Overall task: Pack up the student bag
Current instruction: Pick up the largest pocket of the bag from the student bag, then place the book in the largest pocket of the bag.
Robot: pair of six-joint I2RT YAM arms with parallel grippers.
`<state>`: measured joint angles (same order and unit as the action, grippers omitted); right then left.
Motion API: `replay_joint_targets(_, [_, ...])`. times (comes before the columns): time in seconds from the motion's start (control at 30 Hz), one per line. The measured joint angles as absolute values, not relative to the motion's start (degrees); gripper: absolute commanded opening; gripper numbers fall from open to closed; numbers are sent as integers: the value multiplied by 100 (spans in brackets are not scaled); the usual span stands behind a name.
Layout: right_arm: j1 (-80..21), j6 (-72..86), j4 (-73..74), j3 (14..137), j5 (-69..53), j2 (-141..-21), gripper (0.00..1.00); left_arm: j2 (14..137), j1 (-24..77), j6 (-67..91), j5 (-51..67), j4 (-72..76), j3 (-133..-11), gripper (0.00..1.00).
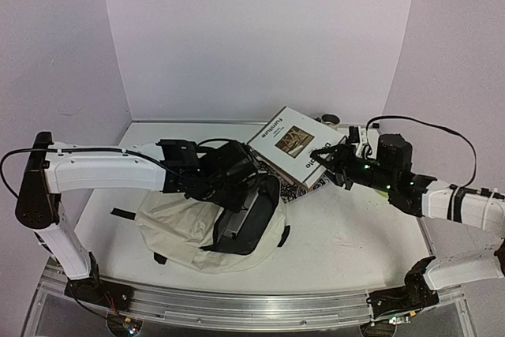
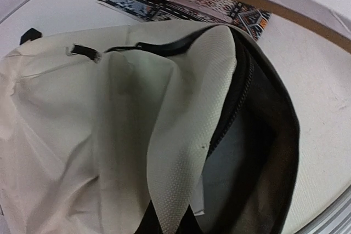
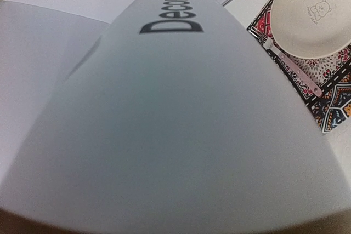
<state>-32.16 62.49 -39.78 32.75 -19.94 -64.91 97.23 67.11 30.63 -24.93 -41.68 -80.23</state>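
Cream student bag [image 1: 177, 230] gapes open, white book [image 1: 296, 146] outside it.

The backpack [image 1: 181, 230] is a large, soft, cream fabric bag lying slumped on the table [image 1: 355, 234], left of the middle and close to the near edge. Its mouth gapes open toward the right and the far edge, rimmed by a black zip [image 2: 237, 108], with a dark lining showing inside. A textured cream flap stands raised beside the opening, and dark straps [image 1: 122, 213] trail out flat at its sides.
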Motion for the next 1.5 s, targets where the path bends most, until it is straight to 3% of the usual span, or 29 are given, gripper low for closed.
replay_joint_targets(0.3, [-3216, 6149, -2827, 3410, -2133, -5668, 24, 9358, 5571, 2740, -2839, -4445, -8158, 0])
replay_joint_targets(0.57, [-3374, 6276, -2369, 3487, -2480, -5631, 24, 9302, 5514, 2684, -3016, -4502, -8540, 0])
replay_joint_targets(0.83, [-4266, 6596, -2684, 3487, -2479, -6418, 23, 8656, 5511, 2651, -2838, -4065, -8494, 0])
replay_joint_targets(1.17, [-4871, 7053, -3753, 3542, -2209, -7680, 22, 8155, 5507, 2448, -1741, -3166, -7867, 0])
replay_joint_targets(1.5, [-5091, 7422, -4451, 4681, -2100, -9254, 26, 7699, 5503, 2401, -888, -2835, -7498, 0])
